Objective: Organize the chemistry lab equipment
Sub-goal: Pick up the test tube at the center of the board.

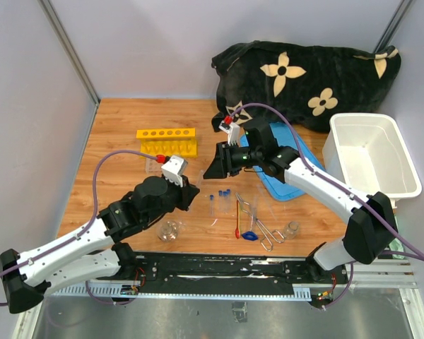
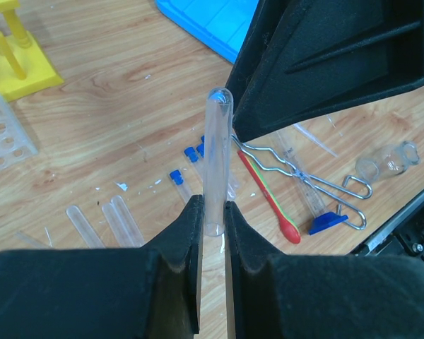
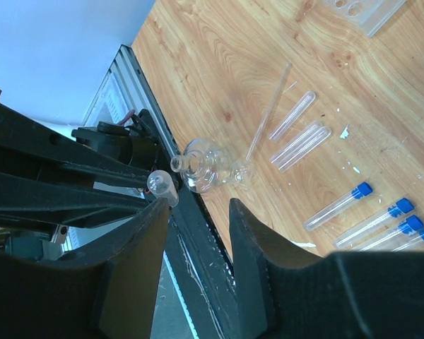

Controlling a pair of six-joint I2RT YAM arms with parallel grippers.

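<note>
Above table, left tool pinches tube.

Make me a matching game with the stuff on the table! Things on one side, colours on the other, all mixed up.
Things:
1. tube rack
2. tub
3. lid
4. test tube pinched in the left gripper

Colours:
A. blue
B. clear
C. yellow
D. white

Right pairs: 1-C, 2-D, 3-A, 4-B.
</note>
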